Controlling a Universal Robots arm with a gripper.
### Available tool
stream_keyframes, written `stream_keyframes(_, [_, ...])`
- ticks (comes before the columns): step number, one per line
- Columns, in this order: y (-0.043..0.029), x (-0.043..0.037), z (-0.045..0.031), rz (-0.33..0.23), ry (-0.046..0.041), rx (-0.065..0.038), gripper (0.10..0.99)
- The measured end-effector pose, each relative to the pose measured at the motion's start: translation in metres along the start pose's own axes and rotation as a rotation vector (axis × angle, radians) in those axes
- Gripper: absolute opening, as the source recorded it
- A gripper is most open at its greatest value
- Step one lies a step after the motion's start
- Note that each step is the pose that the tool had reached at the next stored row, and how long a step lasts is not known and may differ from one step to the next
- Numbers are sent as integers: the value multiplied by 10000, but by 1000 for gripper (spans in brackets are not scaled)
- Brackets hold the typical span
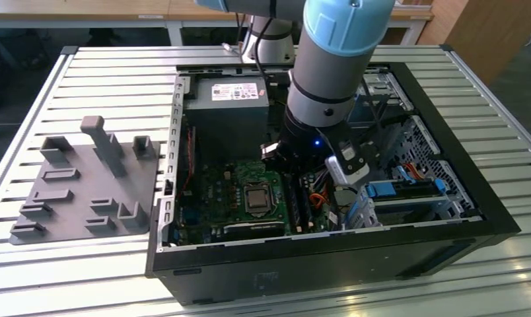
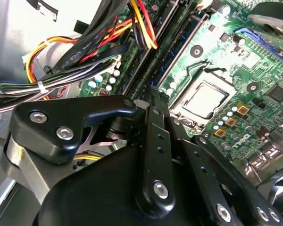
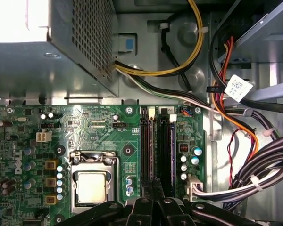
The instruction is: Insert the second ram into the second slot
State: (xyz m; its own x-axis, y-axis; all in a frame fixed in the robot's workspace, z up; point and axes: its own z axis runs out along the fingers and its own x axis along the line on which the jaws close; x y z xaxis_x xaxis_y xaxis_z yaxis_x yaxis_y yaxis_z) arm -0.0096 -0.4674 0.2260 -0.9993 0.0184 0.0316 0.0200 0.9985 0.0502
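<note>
My gripper (image 1: 294, 173) is down inside the open computer case, over the green motherboard (image 1: 221, 191). In both wrist views its black fingers (image 2: 153, 108) are pressed together, and the gripper (image 3: 153, 187) is shut just above the near end of the memory slots (image 3: 149, 150). The slots (image 2: 179, 44) run side by side next to the processor socket (image 3: 92, 186). A thin dark-blue strip (image 3: 171, 150) stands along one slot beside my fingertips. I cannot tell whether it is the second ram. Nothing shows between the fingers.
The grey power supply (image 1: 226, 99) sits in the exterior view's far left corner of the case. Bundles of black, yellow and red cables (image 2: 85, 42) hang close beside the slots. A drive cage with blue clips (image 1: 407, 188) is at the exterior view's right. A grey fixture plate (image 1: 80, 185) lies outside the case.
</note>
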Motion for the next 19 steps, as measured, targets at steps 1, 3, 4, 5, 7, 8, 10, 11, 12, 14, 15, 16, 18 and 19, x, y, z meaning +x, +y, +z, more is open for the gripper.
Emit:
stream_keyframes(1, [0, 0, 7, 0, 0, -1, 106])
stream_keyframes(3, [-1, -1, 24, -1, 1, 1, 106])
stream_keyframes(4, [-1, -1, 33, 0, 1, 1, 106])
stream_keyframes(5, [-2, -2, 44, -1, 1, 1, 106])
stream_keyframes(7, [-4, -2, 59, 0, 3, 9, 106])
stream_keyframes(8, [-4, -2, 66, 0, 3, 11, 106])
stream_keyframes(10, [-4, -3, 79, 0, 2, 5, 106])
stream_keyframes(11, [-4, -3, 88, -1, -1, -1, 106])
stream_keyframes(12, [-5, -3, 94, -1, 1, 3, 106])
stream_keyframes(14, [-6, -4, 108, 0, 5, 12, 106])
stream_keyframes(15, [-7, -4, 117, 0, 6, 16, 106])
stream_keyframes(16, [-7, -4, 125, 0, 7, 23, 106])
stream_keyframes(18, [-3, -5, 120, 1, 10, 38, 106])
stream_keyframes(19, [-1, -5, 107, 1, 7, 31, 106])
